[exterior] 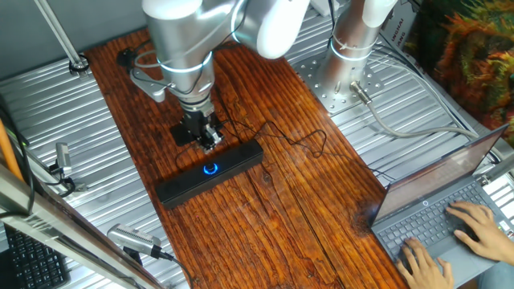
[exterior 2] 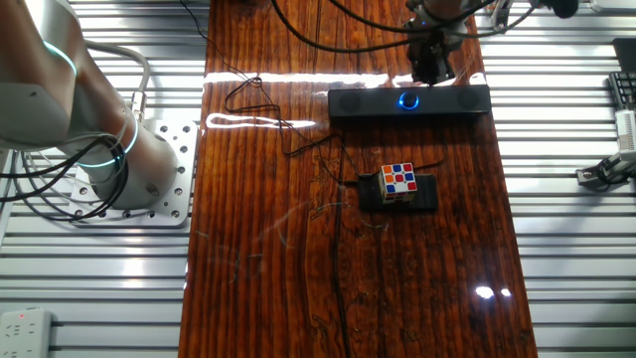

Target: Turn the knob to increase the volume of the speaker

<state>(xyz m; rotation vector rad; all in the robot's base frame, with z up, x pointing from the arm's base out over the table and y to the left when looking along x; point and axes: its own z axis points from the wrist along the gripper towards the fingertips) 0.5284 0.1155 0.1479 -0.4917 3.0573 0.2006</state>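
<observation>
The speaker [exterior: 181, 188] is a long slim black bar lying aslant on the wooden table; in the other fixed view [exterior 2: 363, 101] it lies across the far end. The knob [exterior: 210, 169], ringed by blue light, sits at its middle and also shows in the other fixed view [exterior 2: 407, 100]. My gripper [exterior: 210, 144] points down just behind the speaker, a little above it and slightly to one side of the knob, touching nothing. In the other fixed view the gripper [exterior 2: 432, 72] hangs just beyond the bar. Its fingers look closed and empty.
A multicoloured cube [exterior 2: 398, 180] sits on a small black square pad [exterior 2: 425, 196] near the speaker. A thin black cable [exterior: 301, 143] loops over the wood. A laptop [exterior: 450, 205] with a person's hands [exterior: 474, 229] is at the right. The arm's base [exterior 2: 129, 169] stands on the metal surface.
</observation>
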